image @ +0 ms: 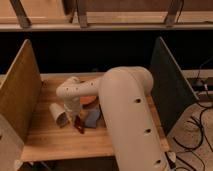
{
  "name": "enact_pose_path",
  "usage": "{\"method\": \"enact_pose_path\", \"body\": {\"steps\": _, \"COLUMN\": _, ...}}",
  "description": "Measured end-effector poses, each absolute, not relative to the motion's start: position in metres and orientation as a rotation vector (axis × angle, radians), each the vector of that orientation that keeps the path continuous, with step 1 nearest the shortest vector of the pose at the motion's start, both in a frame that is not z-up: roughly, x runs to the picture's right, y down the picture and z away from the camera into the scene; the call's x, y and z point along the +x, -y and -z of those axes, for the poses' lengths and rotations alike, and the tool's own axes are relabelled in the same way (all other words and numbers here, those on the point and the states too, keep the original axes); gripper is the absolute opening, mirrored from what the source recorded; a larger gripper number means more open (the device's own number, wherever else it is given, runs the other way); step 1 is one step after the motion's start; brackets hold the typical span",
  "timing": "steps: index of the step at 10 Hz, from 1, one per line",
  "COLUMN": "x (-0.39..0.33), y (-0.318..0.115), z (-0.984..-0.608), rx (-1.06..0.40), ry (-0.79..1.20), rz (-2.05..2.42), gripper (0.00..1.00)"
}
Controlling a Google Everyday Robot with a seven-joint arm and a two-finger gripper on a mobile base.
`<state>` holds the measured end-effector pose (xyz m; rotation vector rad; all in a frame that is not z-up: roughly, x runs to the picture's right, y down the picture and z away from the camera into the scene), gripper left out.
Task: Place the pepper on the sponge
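The pepper [79,125] is a small dark red sliver just left of the sponge. The sponge [92,118] is a light blue pad, just left of my big white arm. My gripper [74,119] hangs at the end of the wrist directly above the pepper, touching or almost touching it. Whether the pepper rests on the table or is lifted cannot be told.
An orange bowl [90,100] peeks out behind the wrist. A white cup lies on its side to the gripper's left. The table [55,142] is flanked by a tan panel [19,90] on the left and a dark panel [167,82] on the right. Cables [200,125] lie on the floor at right.
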<state>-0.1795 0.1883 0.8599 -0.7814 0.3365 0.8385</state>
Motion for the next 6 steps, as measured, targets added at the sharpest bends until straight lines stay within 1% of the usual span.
{"method": "enact_pose_path", "body": {"steps": 1, "x": -0.178, "y": -0.185, "z": -0.858, "rx": -0.771, "ry": -0.339, "rz": -0.844, "gripper": 0.05}}
{"method": "enact_pose_path", "body": {"steps": 2, "x": -0.172, "y": -0.179, "z": -0.855, "rx": -0.755, "ry": -0.346, "rz": -0.856, "gripper": 0.0}}
{"method": "enact_pose_path", "body": {"steps": 6, "x": -0.137, "y": -0.152, "z": -0.844, "rx": -0.677, "ry": -0.379, "rz": -0.933, "gripper": 0.0}}
